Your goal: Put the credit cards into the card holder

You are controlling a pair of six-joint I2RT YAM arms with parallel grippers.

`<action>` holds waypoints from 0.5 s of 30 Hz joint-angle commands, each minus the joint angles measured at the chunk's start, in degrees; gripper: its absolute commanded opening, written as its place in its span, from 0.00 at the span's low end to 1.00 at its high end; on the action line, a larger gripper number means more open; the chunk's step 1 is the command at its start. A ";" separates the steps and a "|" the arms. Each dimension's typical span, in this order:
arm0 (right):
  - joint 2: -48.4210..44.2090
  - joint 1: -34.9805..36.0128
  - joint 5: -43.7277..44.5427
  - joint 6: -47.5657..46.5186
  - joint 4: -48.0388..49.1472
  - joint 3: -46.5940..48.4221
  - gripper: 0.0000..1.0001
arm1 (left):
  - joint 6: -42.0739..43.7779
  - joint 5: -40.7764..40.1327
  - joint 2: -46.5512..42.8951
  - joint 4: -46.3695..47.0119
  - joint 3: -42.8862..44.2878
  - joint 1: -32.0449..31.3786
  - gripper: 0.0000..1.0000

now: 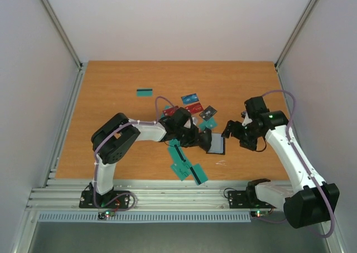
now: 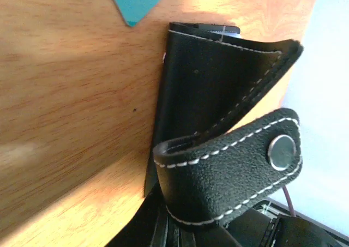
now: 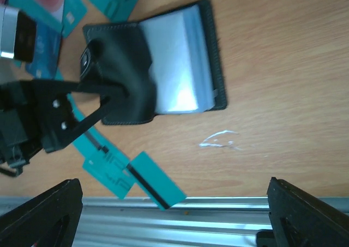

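Observation:
The black card holder (image 1: 215, 144) lies open on the table, its teal-grey inside (image 3: 177, 67) facing up. My left gripper (image 1: 199, 138) is shut on the holder's black flap and snap strap (image 2: 229, 170) and holds that side lifted; its fingers are mostly hidden under the leather (image 2: 196, 225). My right gripper (image 1: 231, 131) is open and empty, just right of the holder and above the table (image 3: 172, 190). Teal credit cards (image 1: 182, 168) lie in a cluster by the front edge; two have a black stripe (image 3: 155, 184). Blue (image 1: 189, 98), red (image 1: 194, 108) and dark grey (image 1: 208, 112) cards lie behind the holder.
A lone teal card (image 1: 145, 92) lies farther back left. The aluminium rail (image 1: 167, 189) runs along the near edge, under the overhanging striped card. White walls stand on both sides. A white scuff (image 3: 218, 140) marks the wood near the holder.

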 commanded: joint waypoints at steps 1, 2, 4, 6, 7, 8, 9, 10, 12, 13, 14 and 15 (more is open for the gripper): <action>2.12 -0.33 -10.45 -1.99 5.12 -2.98 0.95 | -2.41 0.29 0.56 1.57 -1.72 -0.29 0.10; 2.64 -0.33 -10.30 -2.15 5.77 -3.52 0.96 | -2.13 -0.20 0.27 -0.01 -1.88 -0.31 0.14; 4.04 -0.33 -9.64 -2.87 6.67 -4.14 0.97 | -0.48 -1.03 -0.73 -3.40 -1.90 -0.26 0.22; 6.14 -0.33 -9.59 -3.62 7.37 -4.18 0.97 | 1.00 -1.91 -1.93 -6.71 -2.01 -0.18 0.30; 7.23 -0.33 -10.17 -3.84 8.29 -4.30 0.97 | 2.15 -2.47 -2.68 -8.41 -1.95 -0.17 0.34; 8.19 -0.33 -10.56 -3.87 8.82 -4.49 0.97 | 2.94 -3.05 -3.49 -10.22 -1.62 -0.25 0.39; 9.26 -0.33 -10.87 -3.92 9.48 -4.60 0.96 | 4.15 -3.73 -4.29 -12.58 -1.00 -0.18 0.44; 10.27 -0.32 -11.16 -3.95 10.24 -4.54 0.95 | 6.19 -4.59 -4.85 -15.04 -0.19 -0.15 0.48; 11.82 -0.33 -11.38 -5.40 11.19 -4.45 0.94 | 8.78 -5.96 -5.33 -18.85 1.08 -0.17 0.53; 12.49 -0.33 -11.33 -6.10 11.74 -4.45 0.94 | 9.69 -6.32 -5.24 -20.24 1.61 -0.24 0.53; 13.29 -0.28 -11.24 -6.54 12.20 -4.38 0.93 | 11.05 -6.66 -4.97 -21.36 2.13 -0.23 0.53; 14.03 -0.32 -10.94 -6.83 12.61 -4.29 0.93 | 11.80 -7.13 -4.57 -22.32 2.67 -0.18 0.53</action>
